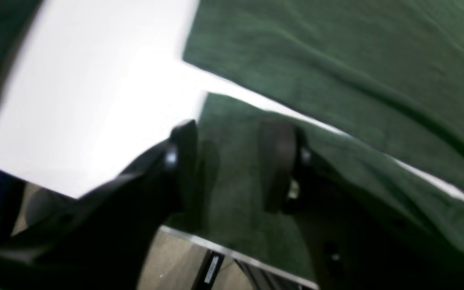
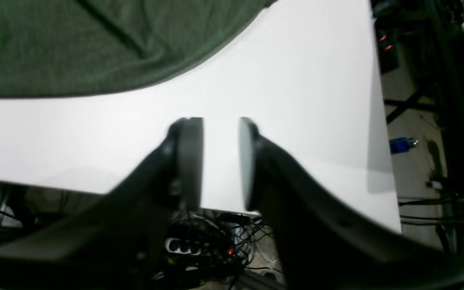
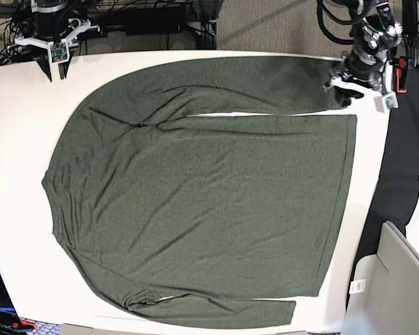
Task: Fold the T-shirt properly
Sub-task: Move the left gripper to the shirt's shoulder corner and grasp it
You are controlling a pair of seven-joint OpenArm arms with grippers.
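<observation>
A large dark olive-green long-sleeved knit T-shirt (image 3: 202, 188) lies spread flat on a white table (image 3: 14, 125); no fold is made yet. The left gripper (image 1: 236, 161) stands parted over a sleeve cuff, gripping nothing; the right gripper (image 2: 220, 161) stands parted and empty.

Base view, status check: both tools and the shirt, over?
Left tool open over sleeve cuff. Right tool open, empty, over bare white table. Dark olive-green long-sleeved knit T-shirt spread flat, unfolded. Black cloth beside hem.

Olive T-shirt (image 3: 195, 202), flat on table, sleeves alongside body

T-shirt (image 3: 202, 195) flat on white table (image 3: 21, 139)
</observation>
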